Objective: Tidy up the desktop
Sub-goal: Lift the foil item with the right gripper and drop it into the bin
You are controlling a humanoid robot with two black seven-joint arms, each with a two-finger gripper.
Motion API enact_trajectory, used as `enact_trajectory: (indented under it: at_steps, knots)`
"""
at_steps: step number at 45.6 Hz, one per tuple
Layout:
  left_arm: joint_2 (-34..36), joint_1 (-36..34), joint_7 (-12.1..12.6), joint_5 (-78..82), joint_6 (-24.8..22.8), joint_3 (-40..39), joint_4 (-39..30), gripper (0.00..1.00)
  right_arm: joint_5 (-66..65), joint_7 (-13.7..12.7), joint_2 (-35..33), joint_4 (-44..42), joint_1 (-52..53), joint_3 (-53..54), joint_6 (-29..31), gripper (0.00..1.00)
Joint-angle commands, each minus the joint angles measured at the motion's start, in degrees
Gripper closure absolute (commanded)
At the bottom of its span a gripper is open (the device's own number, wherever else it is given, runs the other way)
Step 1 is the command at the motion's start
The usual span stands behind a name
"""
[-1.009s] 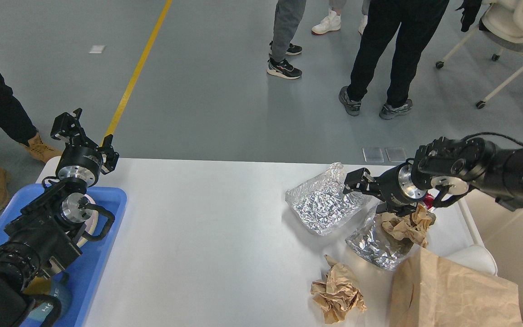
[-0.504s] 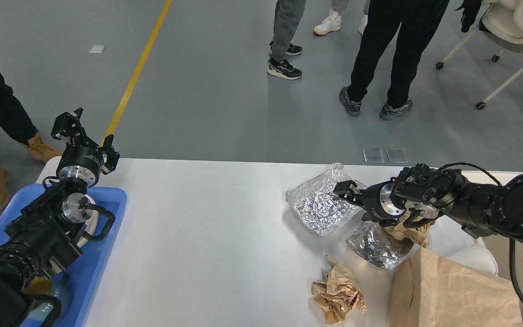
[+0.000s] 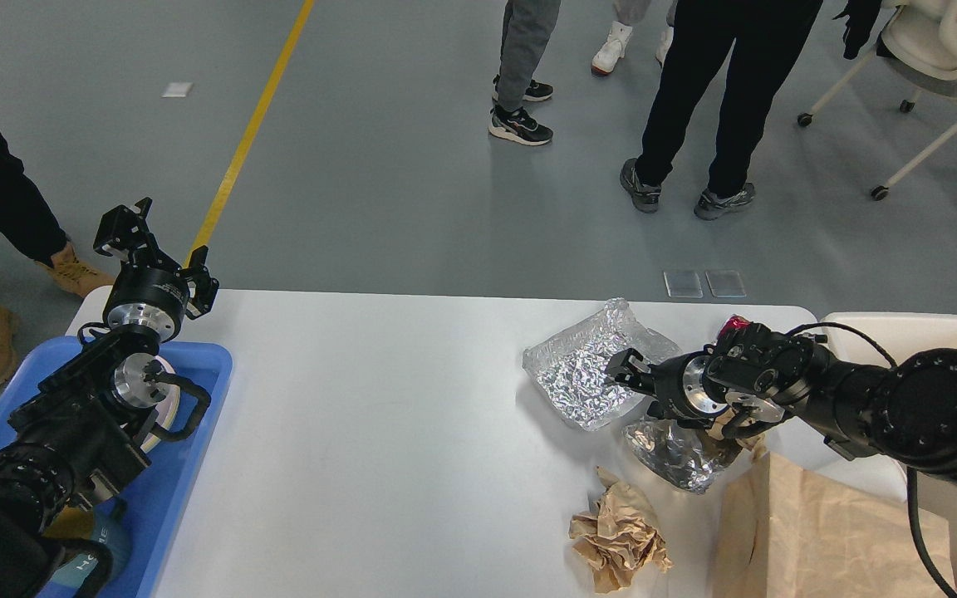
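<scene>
Head view. The white tabletop (image 3: 379,432) fills the lower middle of the frame, its far edge bordering the grey floor. Our left arm enters from the lower left above a blue tray (image 3: 188,465) that sits on the tabletop's left end; our left hand (image 3: 150,249) is raised over the far left corner, its two fingers spread apart and holding nothing.

Our right arm enters from the right edge and reaches leftward, low over the tabletop. Our right hand (image 3: 624,370) lies at the near right edge of a flattened sheet of crinkled foil (image 3: 582,374); its dark fingers appear end-on, so we cannot tell whether they are parted or closed, nor whether they touch the foil.

Just below the right wrist sits a second, crumpled foil piece (image 3: 674,453), with a scrap of brown paper (image 3: 728,428) partly hidden beneath the arm. A separate wad of crumpled brown paper (image 3: 620,536) rests near the front edge, beside a brown paper bag (image 3: 827,540) at the lower right. A cream bin (image 3: 919,332) stands just beyond the tabletop's right end.
</scene>
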Motion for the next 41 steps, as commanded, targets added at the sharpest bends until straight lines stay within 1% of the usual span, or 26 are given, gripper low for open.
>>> enact_trajectory:
  at_steps: [1, 3, 4, 15, 16, 19, 23, 27, 29, 38, 41]
  knots:
    - [0.0, 0.0, -0.1, 0.0, 0.0, 0.0, 0.0, 0.04, 0.0, -1.4, 0.7, 0.0, -0.3, 0.0, -0.1, 0.68]
    - [0.0, 0.0, -0.1, 0.0, 0.0, 0.0, 0.0, 0.04, 0.0, -1.7, 1.0, -0.1, -0.5, 0.0, -0.1, 0.72]
    - [0.0, 0.0, -0.1, 0.0, 0.0, 0.0, 0.0, 0.04, 0.0, -1.8, 1.1, -0.1, -0.6, 0.0, -0.1, 0.73]
    - [0.0, 0.0, -0.1, 0.0, 0.0, 0.0, 0.0, 0.04, 0.0, -2.0, 2.2, -1.0, -1.0, 0.1, -1.7, 0.73]
    - [0.0, 0.0, -0.1, 0.0, 0.0, 0.0, 0.0, 0.04, 0.0, -2.0, 2.3, -1.0, -1.0, 0.1, -1.7, 0.75]
    - [0.0, 0.0, -0.1, 0.0, 0.0, 0.0, 0.0, 0.04, 0.0, -2.1, 2.6, -1.0, -1.1, 0.1, -1.7, 0.85]
    - [0.0, 0.0, -0.1, 0.0, 0.0, 0.0, 0.0, 0.04, 0.1, -3.7, 2.8, -0.9, -1.0, 0.1, -1.6, 1.0]
    - [0.0, 0.0, -0.1, 0.0, 0.0, 0.0, 0.0, 0.04, 0.3, -5.4, 3.2, -0.8, -1.0, 0.1, -1.4, 1.0]
    - [0.0, 0.0, -0.1, 0.0, 0.0, 0.0, 0.0, 0.04, 0.4, -5.7, 3.3, -0.6, -0.9, 0.1, -1.2, 1.0]
    - [0.0, 0.0, -0.1, 0.0, 0.0, 0.0, 0.0, 0.04, 0.7, -5.8, 3.4, 0.1, 0.5, 0.1, -0.7, 1.0]
    - [0.0, 0.0, 0.0, 0.0, 0.0, 0.0, 0.0, 0.04, 1.4, -5.8, 3.3, 1.5, 1.7, 0.1, -0.7, 1.0]
